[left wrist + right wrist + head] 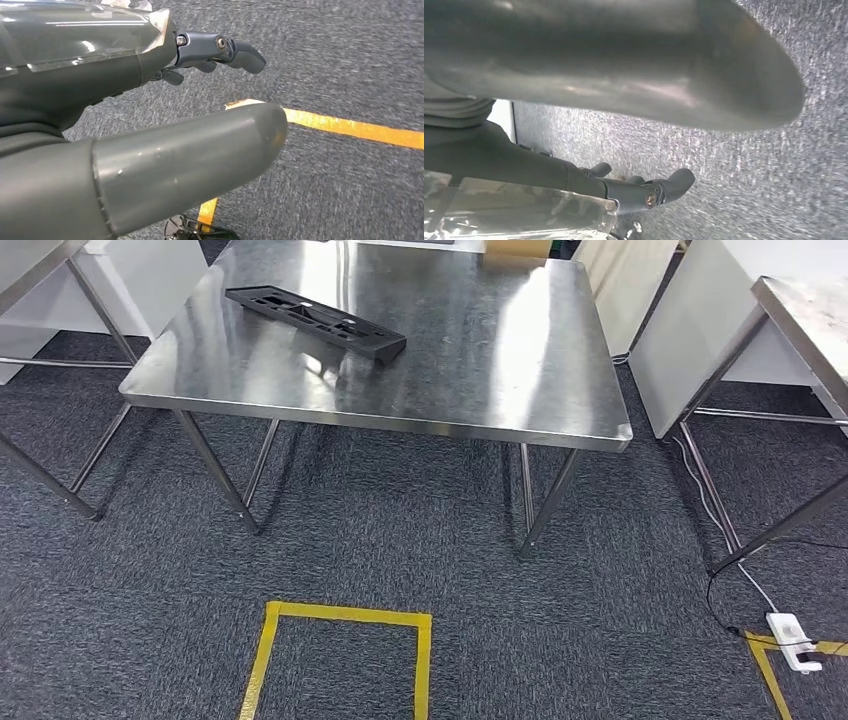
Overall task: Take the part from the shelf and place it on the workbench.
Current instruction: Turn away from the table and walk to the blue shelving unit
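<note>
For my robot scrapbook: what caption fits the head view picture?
A long black part lies on a shiny steel workbench, with yellow floor tape in front.

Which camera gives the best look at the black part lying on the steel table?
The head view: the black part lies whole and unobstructed on the steel table, toward its far left. The two wrist views face carpet, past the left hand and right hand, with no table in them.

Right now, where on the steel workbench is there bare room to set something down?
The workbench is bare across its whole right half and along the near edge in front of the black part. The only occupied patch is the far left, where that part lies diagonally. The left hand and right hand hang over the carpet, holding nothing.
</note>
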{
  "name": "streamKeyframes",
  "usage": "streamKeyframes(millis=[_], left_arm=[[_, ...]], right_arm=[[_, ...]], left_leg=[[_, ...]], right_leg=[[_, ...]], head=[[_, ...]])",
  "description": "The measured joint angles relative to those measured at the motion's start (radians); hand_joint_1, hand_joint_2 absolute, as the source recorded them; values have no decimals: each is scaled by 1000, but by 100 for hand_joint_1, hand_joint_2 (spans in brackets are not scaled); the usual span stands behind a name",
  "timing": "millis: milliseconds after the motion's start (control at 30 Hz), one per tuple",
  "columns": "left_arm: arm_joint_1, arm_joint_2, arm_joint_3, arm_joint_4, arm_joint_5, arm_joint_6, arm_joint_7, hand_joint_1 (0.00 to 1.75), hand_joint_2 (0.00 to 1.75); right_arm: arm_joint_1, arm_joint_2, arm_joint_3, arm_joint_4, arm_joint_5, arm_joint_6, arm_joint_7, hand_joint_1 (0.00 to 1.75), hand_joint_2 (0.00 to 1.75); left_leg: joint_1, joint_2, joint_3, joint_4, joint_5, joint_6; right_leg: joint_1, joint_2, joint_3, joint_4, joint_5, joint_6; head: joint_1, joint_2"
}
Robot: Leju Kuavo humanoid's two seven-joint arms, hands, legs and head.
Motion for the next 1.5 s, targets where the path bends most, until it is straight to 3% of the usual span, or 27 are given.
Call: streamKeyframes(millis=[33, 100, 167, 200, 267, 300, 367, 400, 433, 500, 567, 633, 700, 767, 800, 867, 933, 1000, 1033, 1100, 1167, 1233, 1267, 1333, 1400, 1433, 1500], left_arm=[[0, 0, 0, 0, 1, -2, 1, 0, 0], [0, 0, 0, 0, 1, -5, 6, 0, 0], [-1, -2, 0, 0, 0, -6, 11, 0, 0], [-3, -2, 0, 0, 0, -6, 13, 0, 0], [-4, -2, 0, 0, -2, -6, 16, 0, 0], [-3, -1, 0, 0, -2, -6, 17, 0, 0], [0, -1, 1, 0, -2, -6, 19, 0, 0], [1, -1, 1, 0, -2, -6, 20, 0, 0], [2, 0, 1, 0, -2, -6, 21, 0, 0], [2, 1, 1, 0, -1, -8, 23, 0, 0], [1, 2, 1, 0, 0, -12, 26, 0, 0], [0, 2, 2, 0, 1, -16, 28, 0, 0], [0, 2, 2, 0, 2, -17, 30, 0, 0], [-1, 2, 3, 0, 2, -17, 31, 0, 0], [-1, 2, 3, 0, 2, -18, 31, 0, 0], [1, 2, 4, 0, 3, -18, 31, 0, 0], [2, 2, 6, 0, 3, -18, 31, 0, 0], [1, 2, 9, 0, 2, -16, 32, 0, 0], [1, 2, 10, 0, 1, -15, 32, 0, 0], [2, 2, 11, 0, 0, -10, 32, 0, 0], [3, 3, 14, 0, 1, -4, 31, 0, 0], [2, 4, 16, 0, 0, 5, 33, 0, 0], [2, 5, 16, 0, -2, 10, 38, 0, 0], [6, 8, 17, 0, -8, 18, 52, 0, 0], [12, 10, 17, 0, -14, 20, 65, 0, 0], [15, 10, 18, 0, -15, 21, 69, 0, 0], [19, 12, 18, 0, -17, 19, 73, 0, 0]], right_arm=[[-2, -1, 0, 0, 0, 0, 0, 0, 0], [-6, -2, 1, 0, 1, 0, 3, 0, 0], [-7, -2, 2, 0, 1, 1, 8, 0, 0], [-7, -2, 2, 0, 1, 1, 10, 0, 0], [-7, 1, 2, 0, 1, 1, 13, 0, 0], [-9, 2, 3, 0, 1, 1, 13, 0, 0], [-11, 4, 4, 0, 1, 1, 13, 0, 0], [-11, 5, 4, 0, 1, 1, 13, 0, 0], [-10, 6, 5, 0, 1, 1, 13, 0, 0], [-10, 7, 5, 0, 1, 1, 14, 0, 0], [-11, 9, 6, 0, 1, 1, 14, 0, 0], [-11, 9, 6, 0, 1, 0, 15, 0, 0], [-8, 9, 7, 0, 1, -1, 16, 0, 0], [-6, 10, 7, 0, 1, -1, 18, 0, 0], [-8, 10, 7, 0, 1, -1, 18, 0, 0], [-12, 10, 7, 0, 1, -1, 19, 0, 0], [-11, 10, 7, 0, 1, -1, 21, 0, 0], [-8, 11, 7, 0, 0, -1, 22, 0, 0], [-9, 11, 7, 0, 0, 0, 22, 0, 0], [-13, 12, 7, 0, 0, 3, 24, 0, 0], [-15, 14, 7, 0, 1, 10, 33, 0, 87], [-12, 17, 17, 0, 1, 16, 53, 0, 175], [-10, 19, 26, 0, 2, 21, 63, 0, 175], [-10, 24, 50, 0, 2, 32, 78, 0, 175], [-12, 27, 69, 1, 2, 44, 80, 0, 175], [-11, 29, 77, 1, 2, 49, 79, 0, 175], [-10, 32, 93, 2, 2, 59, 69, 0, 175]], left_leg=[[-1, 9, 4, 0, -2, -4], [-4, 26, 13, -2, -7, -15], [-5, 44, 24, -7, -11, -28], [-3, 38, 26, -5, -16, -34], [1, -10, 10, 43, -54, -41], [3, -42, -16, 101, -89, -43], [4, -71, -82, 236, -150, -46], [5, -74, -105, 275, -156, -48], [7, -75, -109, 276, -140, -51], [15, -88, -68, 173, -65, -56], [23, -127, -21, 62, -19, -58], [17, -142, -12, 33, -18, -49], [8, -121, -11, 27, -11, -28], [6, -99, -7, 13, -1, -8], [7, -85, -6, 9, 2, -2], [7, -57, -6, 6, 3, 3], [7, -30, -7, 7, 1, 1], [8, -8, -4, 7, -1, -3], [7, 2, 0, 7, -4, -7], [4, 21, 10, 6, -11, -20], [2, 38, 22, 1, -17, -34], [6, 31, 30, 6, -28, -46], [8, 9, 23, 28, -47, -49], [10, -49, -28, 138, -114, -50], [9, -71, -96, 266, -166, -50], [9, -74, -114, 292, -162, -50], [11, -74, -98, 228, -99, -50]], right_leg=[[5, -25, 36, -68, 24, -1], [18, -56, 66, -130, 45, -13], [23, -38, 64, -132, 50, -27], [14, -26, 69, -137, 54, -35], [-3, -4, 81, -148, 64, -54], [-9, 7, 83, -150, 67, -63], [-4, 33, 81, -150, 68, -71], [-3, 48, 81, -149, 68, -72], [-3, 63, 81, -146, 68, -72], [-5, 94, 80, -135, 64, -66], [-1, 121, 67, -113, 55, -52], [7, 140, 47, -103, 52, -37], [5, 148, 35, -104, 55, -23], [2, 110, 15, -64, 36, -18], [0, 80, -9, -12, 11, -20], [-1, 44, -74, 119, -45, -21], [-3, 36, -98, 171, -60, -9], [-6, 18, -40, 68, -19, 7], [-5, -9, 1, -9, 7, 9], [8, -55, 52, -106, 40, -1], [21, -56, 55, -116, 45, -19], [7, -37, 64, -124, 51, -37], [0, -30, 69, -128, 55, -48], [-7, -16, 74, -132, 58, -66], [-1, 0, 75, -132, 57, -75], [1, 8, 76, -131, 56, -77], [2, 21, 81, -128, 53, -76]], head=[[0, 0], [0, 0], [0, 0], [-3, 0], [-10, 0], [-15, 0], [-17, 0], [-18, 0], [-18, 0], [-19, 0], [-20, 0], [-18, 0], [-16, 0], [-13, 0], [-10, 0], [-4, 0], [-3, 0], [-3, 0], [-2, 0], [-1, 0], [-2, 0], [-7, 0], [-11, 0], [-19, 0], [-19, 0], [-20, 0], [-20, 0]])
